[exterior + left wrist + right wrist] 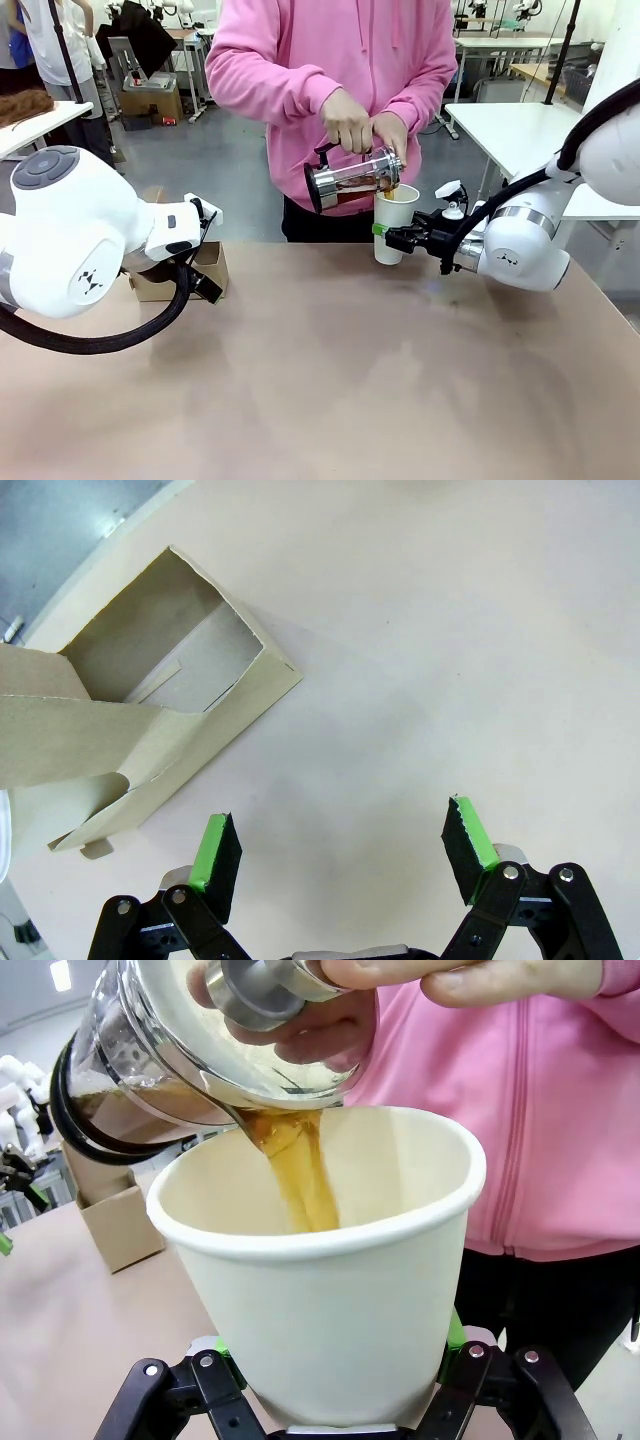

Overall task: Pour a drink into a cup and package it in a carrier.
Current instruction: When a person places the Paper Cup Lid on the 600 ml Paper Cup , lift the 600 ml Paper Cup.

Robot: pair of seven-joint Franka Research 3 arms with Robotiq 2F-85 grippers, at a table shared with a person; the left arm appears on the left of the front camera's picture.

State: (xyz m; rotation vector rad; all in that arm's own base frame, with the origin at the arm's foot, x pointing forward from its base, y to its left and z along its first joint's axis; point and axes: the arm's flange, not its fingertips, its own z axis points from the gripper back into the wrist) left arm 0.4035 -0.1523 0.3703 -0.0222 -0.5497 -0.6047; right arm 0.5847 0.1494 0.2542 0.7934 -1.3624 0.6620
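Observation:
A person in a pink top tilts the glass jug with both hands, and the brown drink streams into the white paper cup. My right gripper is shut on the cup's lower half and holds it upright at the table's far edge. In the right wrist view the cup sits between the green pads of the right gripper, under the jug. My left gripper hangs open and empty over bare table, beside the brown cardboard carrier, which stands at the far left.
The person's hands and the jug are directly over the cup. The tan table stretches bare between the two arms. White tables stand behind on the right, beyond the far edge.

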